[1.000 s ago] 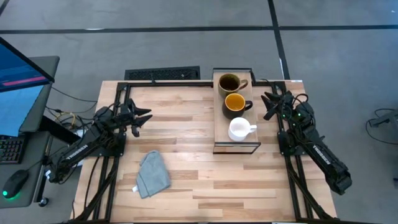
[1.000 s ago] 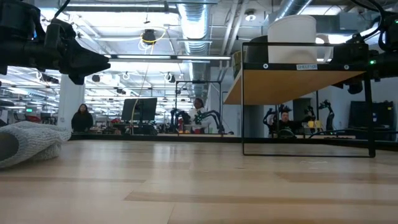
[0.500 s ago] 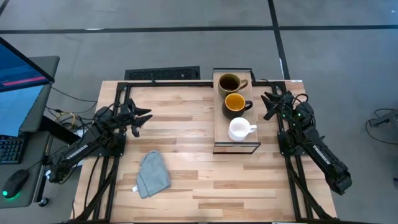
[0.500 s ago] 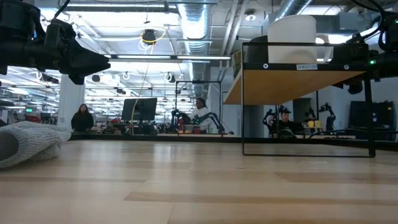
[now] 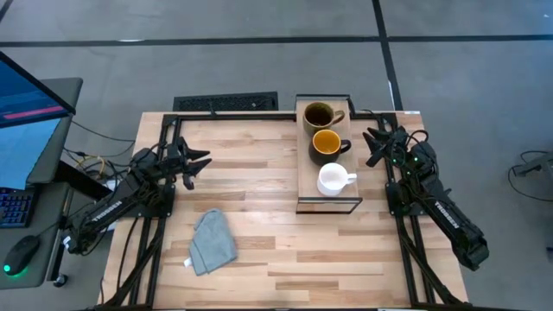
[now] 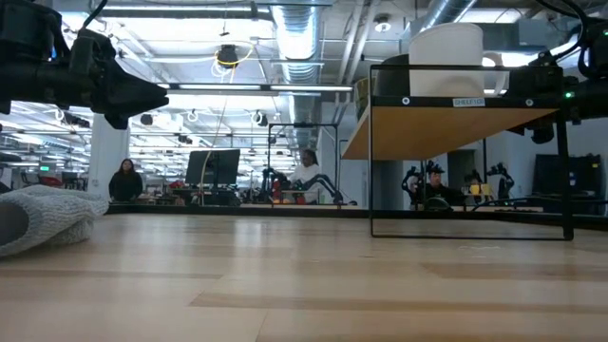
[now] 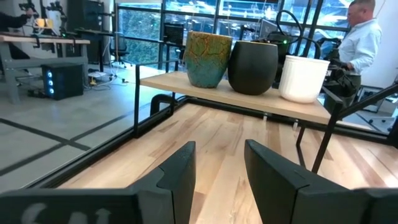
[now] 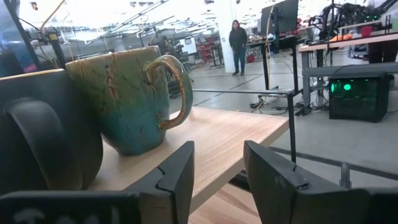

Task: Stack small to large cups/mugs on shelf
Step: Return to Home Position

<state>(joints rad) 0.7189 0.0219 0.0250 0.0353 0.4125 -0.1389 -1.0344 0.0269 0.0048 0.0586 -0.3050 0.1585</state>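
Observation:
Three mugs stand in a row on the shelf (image 5: 303, 186) at the table's far right: the olive-brown mug (image 5: 319, 116) farthest, the dark mug with yellow-orange inside (image 5: 326, 143) in the middle, the small white mug (image 5: 333, 179) nearest. All rest on their bases; they also show in the left wrist view (image 7: 208, 59) (image 7: 252, 58) (image 7: 304, 78). My left gripper (image 5: 200, 161) is open and empty over the table's left part. My right gripper (image 5: 371, 143) is open and empty just right of the shelf, beside the dark mug.
A crumpled grey cloth (image 5: 212, 241) lies on the tabletop at the near left. The shelf's dark frame (image 6: 469, 220) stands on thin legs. A floor vent (image 5: 226, 103) lies behind the table's far edge. People show in the room beyond.

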